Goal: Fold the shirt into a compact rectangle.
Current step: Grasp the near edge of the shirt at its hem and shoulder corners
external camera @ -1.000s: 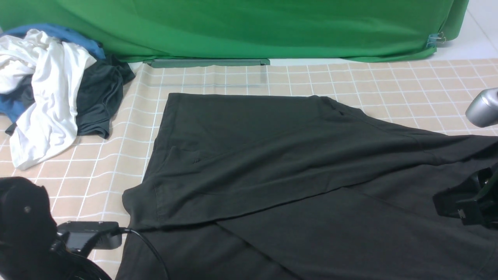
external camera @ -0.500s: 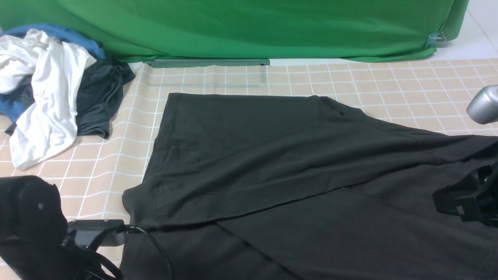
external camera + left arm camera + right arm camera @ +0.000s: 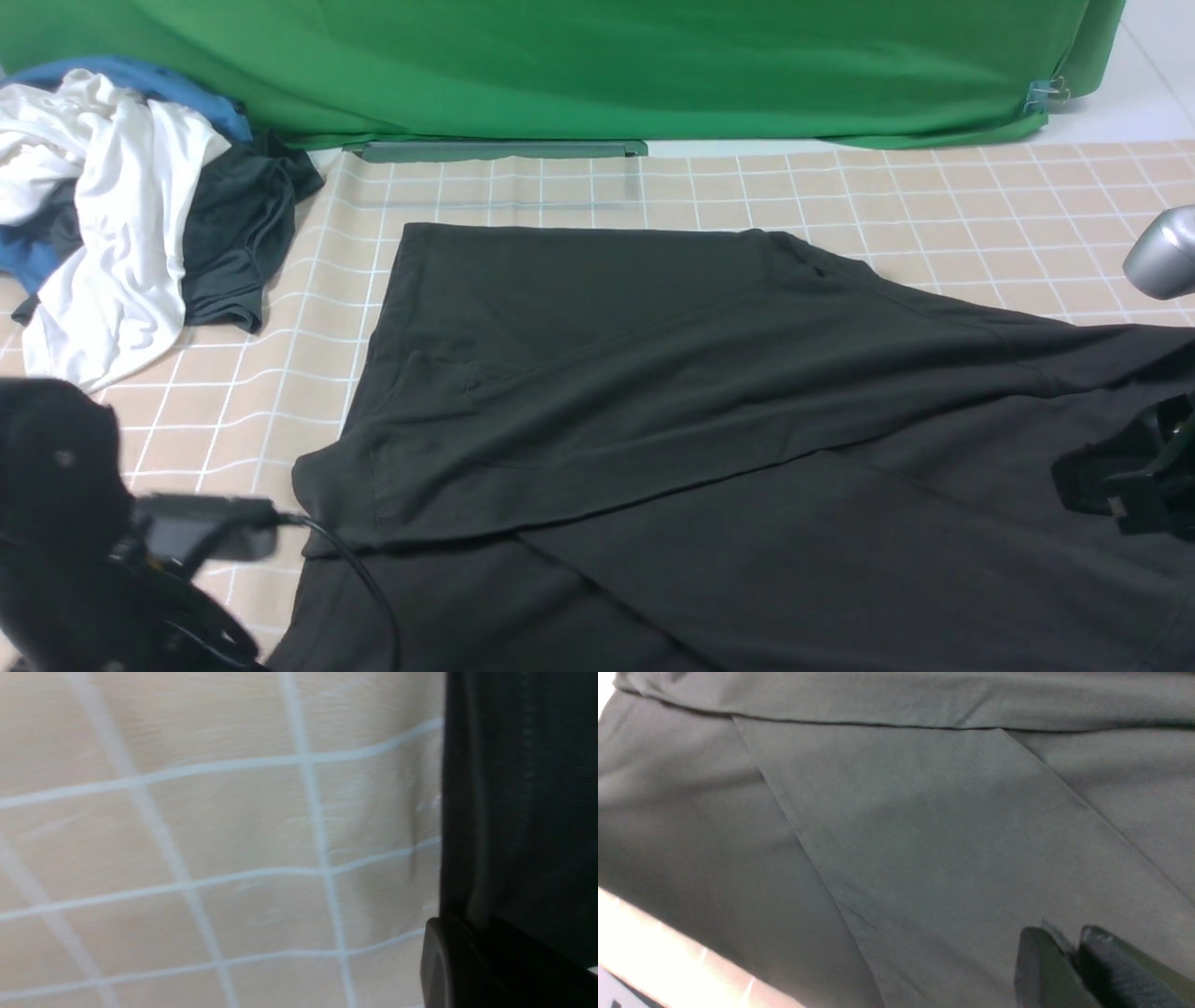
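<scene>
A beige cloth printed with a white grid (image 3: 980, 205) covers the work surface, with a draped green fabric backdrop (image 3: 597, 75) along its far side. On the cloth, in front of the robot and running out of the front view at the near and right sides, lies the large plain black cotton T-shirt (image 3: 653, 373). To its left, well apart from the robot's side, sits a loose heap of white, blue and dark grey garments (image 3: 131, 205).

The folding looks to be at an early stage. The shirt is spread wide, with one layer lying across another and a slanting edge over the middle; whether that is a deliberate fold or simply how it lies, I cannot tell. The sides still need bringing in and the length reducing before a compact rectangle results.

The left gripper (image 3: 462, 928) is pressed together on the shirt's edge, pinching a bit of the black fabric. The right gripper (image 3: 1071, 952) has its fingertips nearly together over the shirt, with no cloth between them. No container shows in any view.
</scene>
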